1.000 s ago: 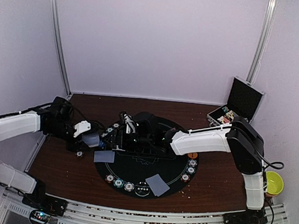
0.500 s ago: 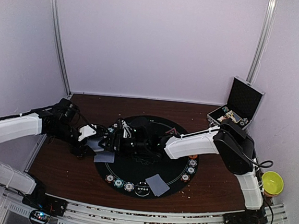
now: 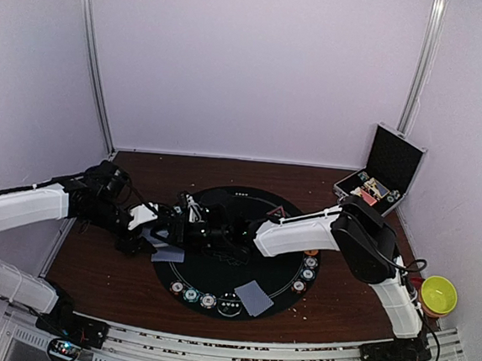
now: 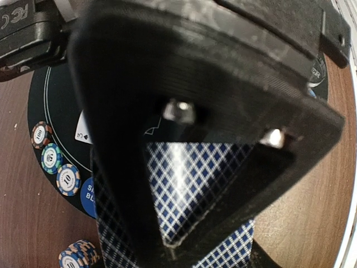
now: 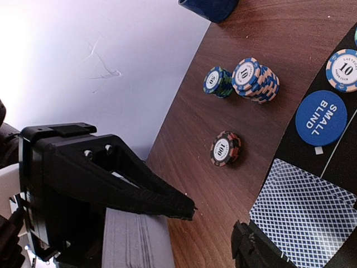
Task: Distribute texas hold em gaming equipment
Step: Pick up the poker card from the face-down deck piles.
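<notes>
The left gripper [image 3: 146, 230] is on the left side of the top view, at the left edge of the round black mat [image 3: 248, 200]. It is clamped on a deck [image 4: 184, 184] with blue checked backs. The deck fills the bottom middle of the left wrist view. The right gripper [image 5: 215, 221] reaches across the mat and sits right next to the left one. Its fingers are apart. I cannot tell if they touch the deck.

A card [image 5: 304, 195] lies face down on the mat at the lower right of the right wrist view. Just above it is a blue disc [image 5: 325, 117] that says SMALL BLIND. On the brown table [image 5: 189, 139], off the mat, stand a tall stack [image 5: 255, 78] of chips and a short stack [image 5: 217, 81] beside it. A chip [image 5: 226, 148] marked 100 sits below them.

In the top view a second card [image 3: 253, 297] lies at the bottom of the mat. A row of chips [image 3: 193, 295] is to its left. A red triangle [image 3: 277, 211] is at the upper right of the mat. An open case [image 3: 394, 164] is in the upper right. A yellow bowl [image 3: 440, 293] is at the right edge.
</notes>
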Robot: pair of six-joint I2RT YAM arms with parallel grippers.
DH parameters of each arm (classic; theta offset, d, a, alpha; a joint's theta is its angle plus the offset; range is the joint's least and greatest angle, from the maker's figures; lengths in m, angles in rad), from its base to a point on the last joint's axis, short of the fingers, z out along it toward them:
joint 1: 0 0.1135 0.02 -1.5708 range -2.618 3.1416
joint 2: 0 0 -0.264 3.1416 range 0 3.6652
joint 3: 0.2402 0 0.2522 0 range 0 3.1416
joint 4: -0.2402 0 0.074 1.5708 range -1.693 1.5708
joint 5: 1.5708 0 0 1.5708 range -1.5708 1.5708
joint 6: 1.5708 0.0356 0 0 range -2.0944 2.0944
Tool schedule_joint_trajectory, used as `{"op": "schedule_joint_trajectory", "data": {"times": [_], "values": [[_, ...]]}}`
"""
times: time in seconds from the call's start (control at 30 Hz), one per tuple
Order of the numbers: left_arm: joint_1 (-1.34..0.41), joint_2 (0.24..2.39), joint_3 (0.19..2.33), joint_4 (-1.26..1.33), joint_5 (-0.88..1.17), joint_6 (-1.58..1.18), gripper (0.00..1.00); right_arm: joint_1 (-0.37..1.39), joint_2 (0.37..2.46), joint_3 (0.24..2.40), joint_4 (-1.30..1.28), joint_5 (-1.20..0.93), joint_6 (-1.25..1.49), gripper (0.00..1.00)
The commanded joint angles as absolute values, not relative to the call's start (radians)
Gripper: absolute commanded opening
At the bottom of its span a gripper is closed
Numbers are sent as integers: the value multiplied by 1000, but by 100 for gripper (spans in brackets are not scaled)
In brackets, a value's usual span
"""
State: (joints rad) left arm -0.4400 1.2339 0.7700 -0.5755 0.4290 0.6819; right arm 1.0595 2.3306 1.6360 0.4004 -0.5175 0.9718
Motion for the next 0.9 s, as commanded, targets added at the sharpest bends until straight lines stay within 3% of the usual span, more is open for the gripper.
{"op": "schedule_joint_trajectory", "data": {"times": [0.0, 0.5, 0.87], "values": [[-446, 1221, 752, -537, 433, 672, 53, 1057, 2332, 1649, 334, -477, 938, 57], [-447, 1221, 746, -527, 433, 667, 53, 1018, 2237, 1538, 289, -410, 881, 40], [-448, 1231, 739, -515, 430, 666, 53, 1023, 2133, 1461, 382, -471, 897, 19]]}}
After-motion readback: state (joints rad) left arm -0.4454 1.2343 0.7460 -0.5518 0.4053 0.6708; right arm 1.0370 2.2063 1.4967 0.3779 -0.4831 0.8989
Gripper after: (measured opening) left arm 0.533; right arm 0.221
